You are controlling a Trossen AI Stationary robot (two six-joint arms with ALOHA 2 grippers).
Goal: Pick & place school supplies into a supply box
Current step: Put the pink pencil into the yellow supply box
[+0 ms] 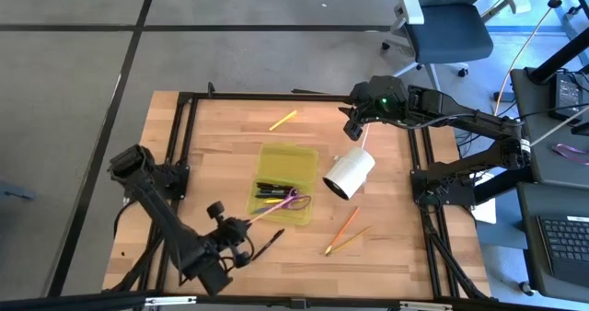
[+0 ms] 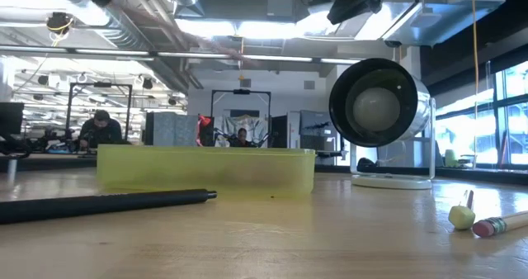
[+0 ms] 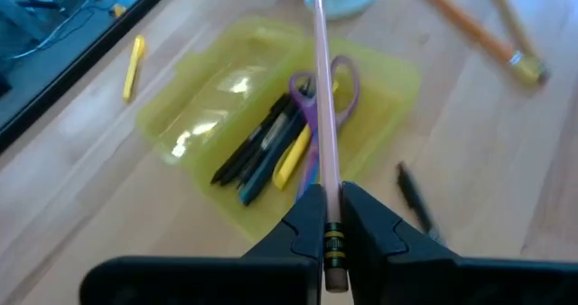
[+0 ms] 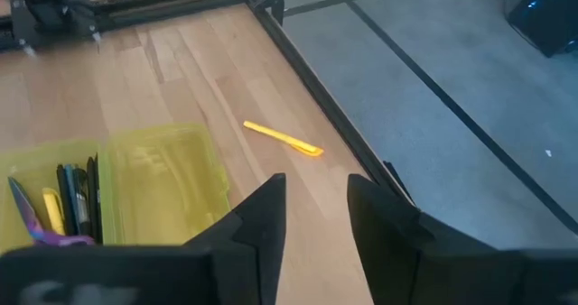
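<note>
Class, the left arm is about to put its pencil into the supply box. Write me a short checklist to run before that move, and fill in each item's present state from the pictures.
1. Pencil held firmly: ok. The left gripper is shut on it near the eraser end.
2. Pencil lined up with the supply box: ok. Its tip reaches over the box in the left wrist view.
3. Room in the box: ok. Pens and scissors fill one end; the other end is bare.
4. Right gripper out of the way: ok. It hovers open at the table's far side, holding nothing.
5. White cylinder clear of the path: ok. It lies right beside the box.
6. Supplies left afterwards: not ok. The yellow marker and two pencils remain on the table.
</note>
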